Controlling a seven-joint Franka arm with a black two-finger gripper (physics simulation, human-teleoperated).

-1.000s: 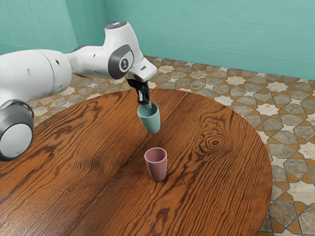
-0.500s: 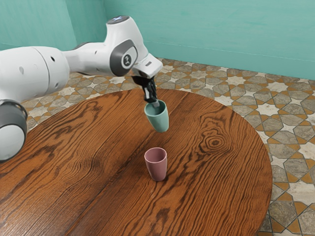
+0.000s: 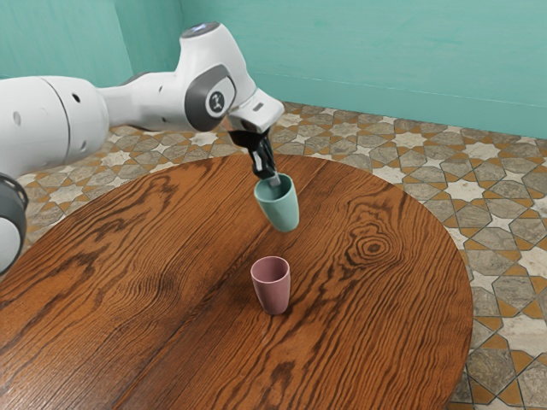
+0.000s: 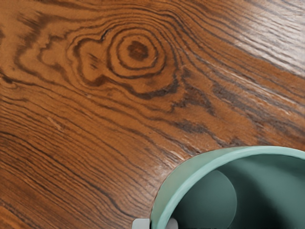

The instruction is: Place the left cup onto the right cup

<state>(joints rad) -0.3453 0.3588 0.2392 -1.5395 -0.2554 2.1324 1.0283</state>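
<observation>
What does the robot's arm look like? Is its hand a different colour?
The arm is fat, round and shiny white, with grey round caps at its joints; one cap bears a small white mark. Yes: the gripper is black, with two thin fingers.

The gripper pinches the rim of the teal cup, holding it tilted in the air above and slightly beyond the pink cup, which stands upright near the middle of the table.
</observation>
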